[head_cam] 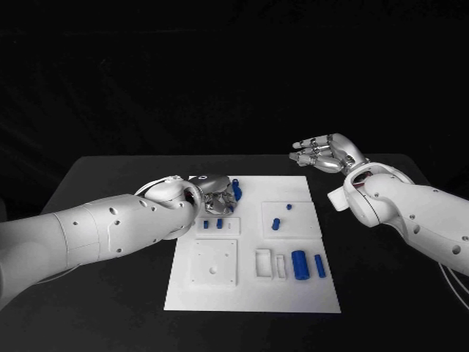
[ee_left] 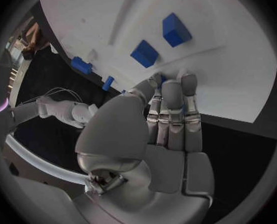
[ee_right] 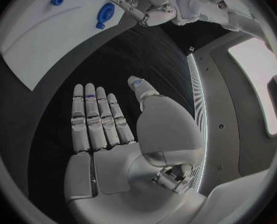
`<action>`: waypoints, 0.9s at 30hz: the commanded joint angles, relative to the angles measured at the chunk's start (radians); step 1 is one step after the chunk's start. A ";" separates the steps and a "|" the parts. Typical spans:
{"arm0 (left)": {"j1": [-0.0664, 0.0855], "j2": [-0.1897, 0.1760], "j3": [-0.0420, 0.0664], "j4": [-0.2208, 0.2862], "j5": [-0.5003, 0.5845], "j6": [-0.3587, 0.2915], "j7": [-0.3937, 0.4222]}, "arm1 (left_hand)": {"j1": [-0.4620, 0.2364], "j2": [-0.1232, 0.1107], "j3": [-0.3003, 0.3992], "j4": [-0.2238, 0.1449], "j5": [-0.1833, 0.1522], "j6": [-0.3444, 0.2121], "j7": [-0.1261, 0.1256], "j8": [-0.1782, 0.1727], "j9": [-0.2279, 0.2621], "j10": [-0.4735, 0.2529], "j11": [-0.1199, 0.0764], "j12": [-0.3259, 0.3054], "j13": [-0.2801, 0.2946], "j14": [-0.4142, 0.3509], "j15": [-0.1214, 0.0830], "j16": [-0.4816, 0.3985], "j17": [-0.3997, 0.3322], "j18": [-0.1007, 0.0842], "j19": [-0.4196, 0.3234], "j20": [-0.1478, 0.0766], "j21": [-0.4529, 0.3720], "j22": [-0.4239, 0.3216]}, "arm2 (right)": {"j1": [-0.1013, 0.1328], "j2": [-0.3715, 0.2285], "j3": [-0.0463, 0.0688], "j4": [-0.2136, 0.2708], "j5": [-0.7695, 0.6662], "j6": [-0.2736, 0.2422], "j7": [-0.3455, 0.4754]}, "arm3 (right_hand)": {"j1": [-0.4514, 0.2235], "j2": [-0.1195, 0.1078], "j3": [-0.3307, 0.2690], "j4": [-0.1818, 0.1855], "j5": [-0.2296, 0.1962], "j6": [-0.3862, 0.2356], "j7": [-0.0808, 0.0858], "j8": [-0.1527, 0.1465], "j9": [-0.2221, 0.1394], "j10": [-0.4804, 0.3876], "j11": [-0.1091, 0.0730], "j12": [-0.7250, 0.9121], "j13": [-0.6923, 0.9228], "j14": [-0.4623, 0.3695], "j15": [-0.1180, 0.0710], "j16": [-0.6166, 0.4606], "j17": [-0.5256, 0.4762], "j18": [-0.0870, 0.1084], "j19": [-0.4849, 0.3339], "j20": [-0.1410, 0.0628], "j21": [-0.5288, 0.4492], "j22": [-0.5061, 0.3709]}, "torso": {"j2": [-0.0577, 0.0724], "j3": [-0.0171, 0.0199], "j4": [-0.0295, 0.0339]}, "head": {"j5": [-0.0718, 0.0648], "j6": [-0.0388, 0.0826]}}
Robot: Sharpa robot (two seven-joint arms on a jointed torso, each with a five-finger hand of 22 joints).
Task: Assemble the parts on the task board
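The black table (head_cam: 108,293) carries the task board (head_cam: 298,293), a flat white rectangular plate with its long axis running away from the robot. Over the board's far left corner, the left hand (head_cam: 215,196) has its fingers together, tips at a blue part (head_cam: 236,189); whether it grips it, I cannot tell. Beyond the board's far right corner, the right hand (head_cam: 325,154) hovers, fingers straight, holding nothing. Two smooth blue cylinders (head_cam: 299,263) lie lengthwise near the board's near right corner.
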 commanded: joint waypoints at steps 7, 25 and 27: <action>0.000 -0.046 0.059 0.058 0.162 -0.007 0.000 | -0.012 -0.002 0.012 0.006 -0.006 -0.007 0.004 0.002 0.000 -0.015 0.005 0.003 0.001 0.005 -0.001 -0.011 -0.001 0.008 -0.001 0.005 0.002 0.018 | 0.000 0.002 0.001 0.000 0.010 0.006 0.013 | -0.004 0.001 -0.008 0.005 0.010 0.001 0.000 -0.003 0.000 -0.006 -0.001 -0.002 -0.001 -0.008 0.001 -0.004 -0.001 -0.001 -0.008 -0.001 -0.003 -0.001 | -0.002 0.0000 0.0030 | 0.008 0.002; 0.007 -0.175 0.106 0.157 0.239 0.101 -0.020 | -0.006 -0.006 0.007 0.006 -0.012 -0.010 0.005 0.002 0.000 -0.019 0.006 0.003 0.001 -0.001 0.000 -0.016 0.000 0.005 -0.010 0.005 -0.005 0.018 | 0.000 -0.006 0.001 -0.001 0.033 0.011 0.011 | 0.000 0.001 -0.014 0.010 0.012 -0.001 0.001 -0.003 -0.001 -0.006 -0.001 -0.001 -0.001 -0.008 0.002 -0.004 -0.001 0.000 -0.009 -0.001 -0.003 -0.001 | 0.000 -0.0003 0.0013 | 0.018 0.003; 0.007 -0.179 0.106 0.158 0.206 0.100 -0.016 | -0.006 -0.007 0.006 0.006 -0.013 -0.010 0.005 0.002 0.000 -0.019 0.006 0.003 0.000 -0.002 0.001 -0.018 0.000 0.005 -0.011 0.005 -0.005 0.018 | 0.000 -0.007 0.001 -0.001 0.033 0.011 0.011 | 0.000 0.001 -0.014 0.010 0.012 -0.001 0.001 -0.003 -0.001 -0.006 -0.001 -0.001 -0.001 -0.008 0.002 -0.004 -0.001 0.000 -0.009 -0.001 -0.003 -0.001 | 0.001 -0.0003 0.0017 | 0.019 0.004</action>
